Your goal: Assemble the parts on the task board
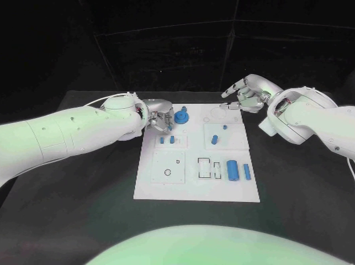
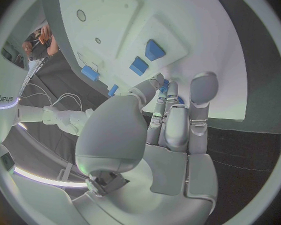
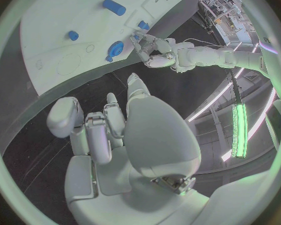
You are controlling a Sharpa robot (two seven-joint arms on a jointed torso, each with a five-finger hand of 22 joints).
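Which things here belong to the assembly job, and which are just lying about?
Belong to the job:
task board
blue round part by the left hand
blue cylinder
small blue blocks
right hand, empty, off the board's far edge

Just there:
black table

Black table [image 1: 81, 221]: a matte, dark work surface that extends on all sides of the central working area. Black backdrop [image 1: 177, 49]: dark panels standing behind the table's far edge, joined by thin, pale seams that run both across and upright.
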